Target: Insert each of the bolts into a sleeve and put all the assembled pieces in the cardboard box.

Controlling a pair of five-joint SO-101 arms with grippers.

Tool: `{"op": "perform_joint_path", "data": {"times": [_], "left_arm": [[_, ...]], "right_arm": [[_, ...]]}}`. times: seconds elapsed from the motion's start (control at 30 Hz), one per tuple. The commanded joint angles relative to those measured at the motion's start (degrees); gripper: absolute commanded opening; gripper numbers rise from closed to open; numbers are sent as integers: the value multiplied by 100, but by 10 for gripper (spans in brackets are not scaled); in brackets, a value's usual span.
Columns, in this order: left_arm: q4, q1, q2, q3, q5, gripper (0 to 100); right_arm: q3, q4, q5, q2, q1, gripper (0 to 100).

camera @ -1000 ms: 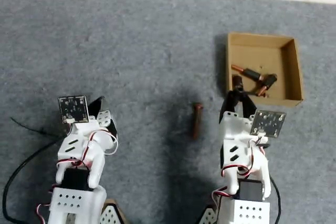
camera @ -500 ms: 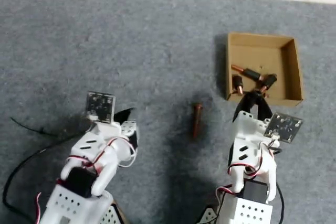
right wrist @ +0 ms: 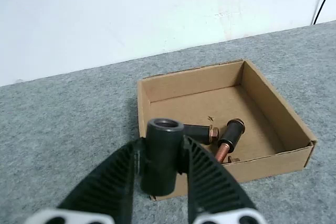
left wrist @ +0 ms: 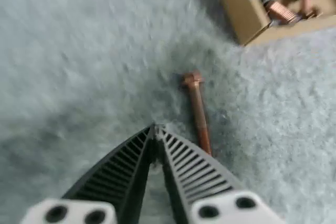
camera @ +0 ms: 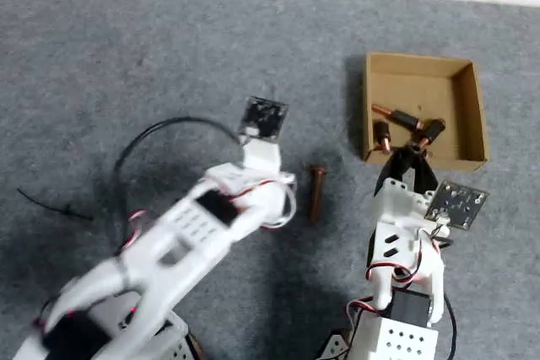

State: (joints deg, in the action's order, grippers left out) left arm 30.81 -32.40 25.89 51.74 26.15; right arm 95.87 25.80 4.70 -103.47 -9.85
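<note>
A copper bolt (camera: 316, 194) lies bare on the grey carpet, left of the cardboard box (camera: 419, 60). My left gripper (left wrist: 156, 128) is shut with nothing in it, its tips well above the carpet beside the bolt (left wrist: 198, 109). My right gripper (right wrist: 160, 148) is shut on a black sleeve (right wrist: 160, 156), held upright with its bore open upward, in front of the box (right wrist: 273, 106). In the high view that gripper (camera: 407, 162) sits at the box's near edge. Inside the box lie bolts fitted in black sleeves (camera: 407, 118).
The left arm's black cable (camera: 160, 128) loops over the carpet behind it. A white wall (right wrist: 157, 9) closes the far side beyond the box. Open carpet (camera: 169, 48) stretches to the far left.
The left arm has swung forward and to the right, bringing its shut gripper next to the bolt. The right arm shifted slightly right with the sleeve, then stayed put.
</note>
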Motion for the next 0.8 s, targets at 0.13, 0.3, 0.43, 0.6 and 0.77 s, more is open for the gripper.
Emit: {"op": "perform_joint_path", "data": {"times": [0.13, 0.3, 0.43, 0.6, 0.77], "left_arm": [[-123, -330, -1675, -1165, 466, 336], [-141, -374, -1780, -1226, 457, 293], [-141, -382, -1789, -1279, 448, 251], [-141, -382, -1807, -1279, 448, 249], [-149, -338, -2053, -1314, 448, 249]], "right_arm": [[778, -286, 44, -75, -330, 9], [778, -286, 44, -84, -338, 9], [778, -286, 44, -84, -338, 9], [778, -286, 44, -84, -338, 9], [778, -277, 44, -84, -338, 9]]}}
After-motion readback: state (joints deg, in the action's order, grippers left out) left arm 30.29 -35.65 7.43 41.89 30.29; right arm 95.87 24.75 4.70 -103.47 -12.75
